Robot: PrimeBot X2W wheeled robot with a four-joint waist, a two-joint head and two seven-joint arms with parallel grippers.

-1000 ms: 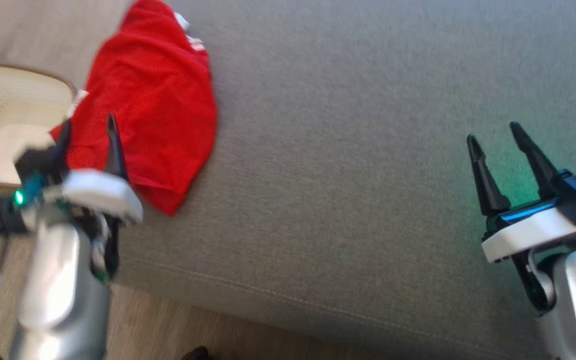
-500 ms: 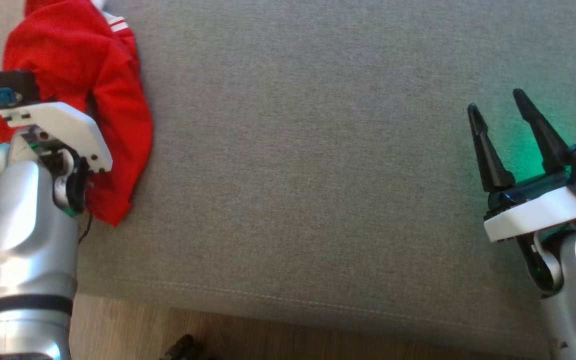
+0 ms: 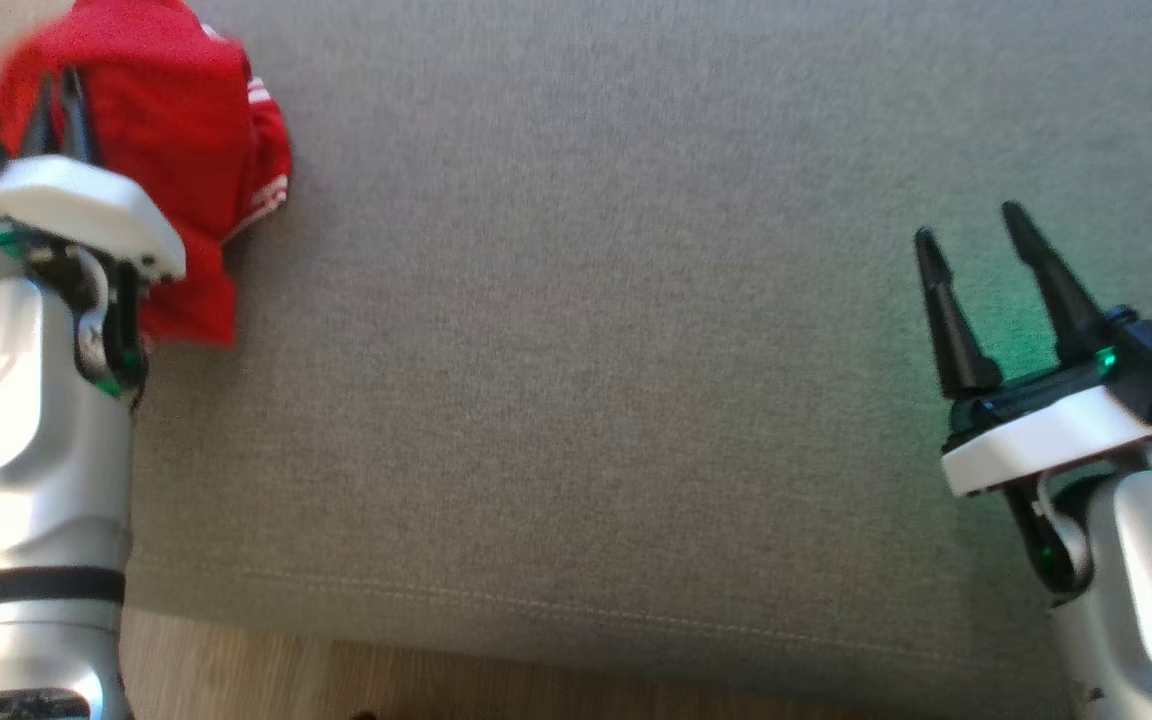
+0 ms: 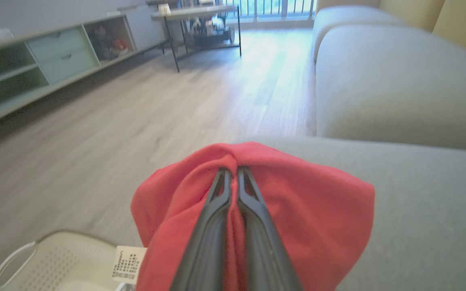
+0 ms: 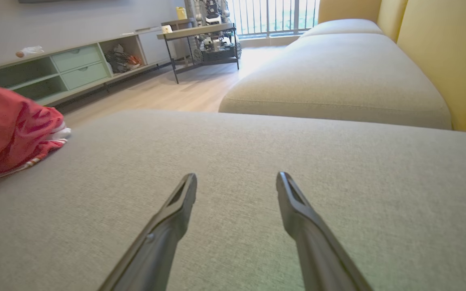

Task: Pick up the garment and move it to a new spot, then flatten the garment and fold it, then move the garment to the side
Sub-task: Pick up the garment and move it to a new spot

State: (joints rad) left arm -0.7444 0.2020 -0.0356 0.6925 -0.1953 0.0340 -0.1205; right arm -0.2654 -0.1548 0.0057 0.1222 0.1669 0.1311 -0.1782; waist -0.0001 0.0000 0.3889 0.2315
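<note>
Your left gripper (image 4: 234, 171) is pinched shut on the red garment (image 4: 310, 202) at the left end of the sofa cushion (image 3: 586, 350) — lift it high before carrying, so nothing drags; your right gripper (image 5: 237, 180) hangs open, empty.

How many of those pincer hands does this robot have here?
2. The left gripper, at the left end of the sofa seat, is shut on the red garment; the right gripper hangs open over the seat on the right.
</note>
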